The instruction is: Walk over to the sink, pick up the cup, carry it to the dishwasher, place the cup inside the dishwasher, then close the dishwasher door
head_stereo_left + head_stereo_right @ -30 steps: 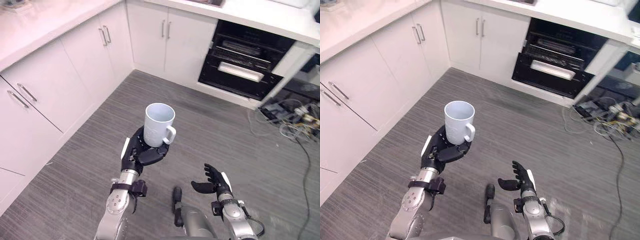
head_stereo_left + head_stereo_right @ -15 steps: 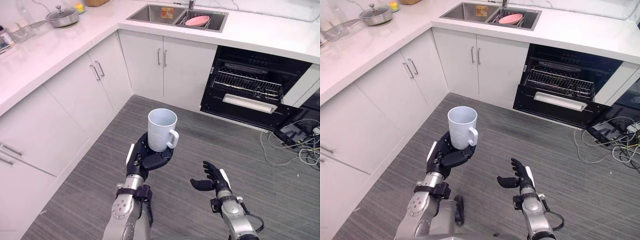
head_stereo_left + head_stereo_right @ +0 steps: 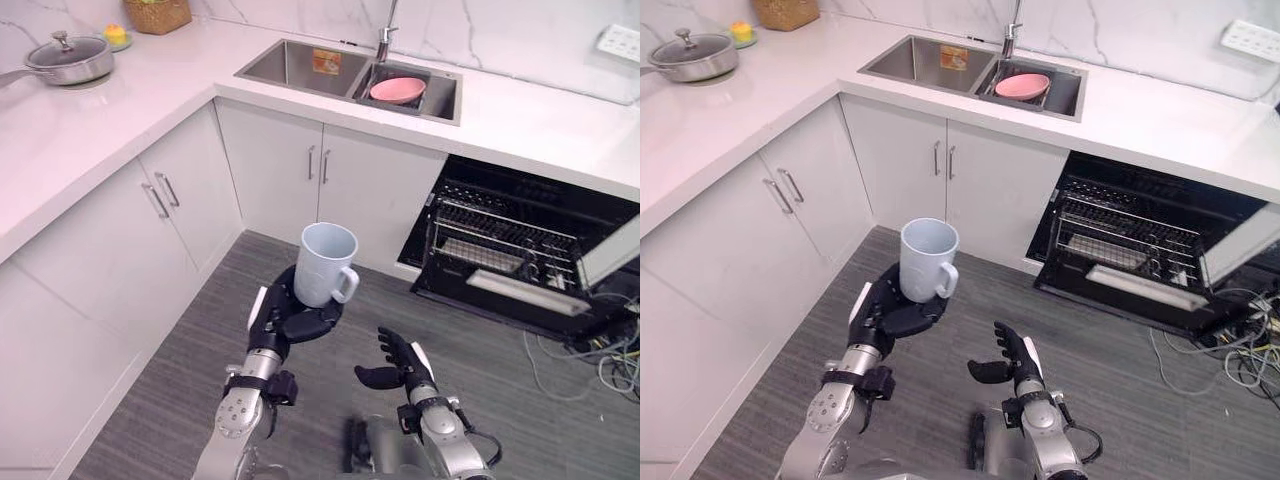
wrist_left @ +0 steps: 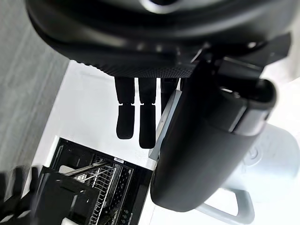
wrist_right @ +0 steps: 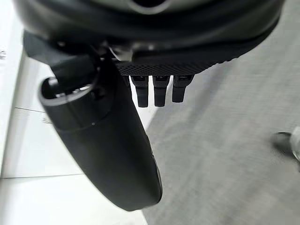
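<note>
Cup: the cup (image 3: pixel 325 262) is white and upright, mouth up, handle turned to the robot's right. It is carried in the air above the grey floor (image 3: pixel 180 360), well apart from the sink (image 3: pixel 300 65).
Left hand: the left hand (image 3: pixel 290 318) sits palm up under the cup, fingers (image 4: pixel 139 126) and thumb curled round its base. This grip likely keeps it level during the walk.
Right hand: the right hand (image 3: pixel 396 362) is low and in front, fingers loosely spread and holding nothing. It is probably kept free for the door.
Dishwasher: the dishwasher (image 3: pixel 520 235) is ahead to the right under the bench (image 3: pixel 90 130). Its door (image 3: pixel 515 298) is dropped open and a wire rack shows inside (ready to load, by the look).
Sink contents: a pink bowl (image 3: pixel 397 90) lies in the right basin.
Bench: a lidded pot (image 3: pixel 68 57) stands far left.
Stage: judged mid-carry. The cup is out of the sink and not yet racked.
Next: the approach likely needs the cup lowered past the open door without tipping.
</note>
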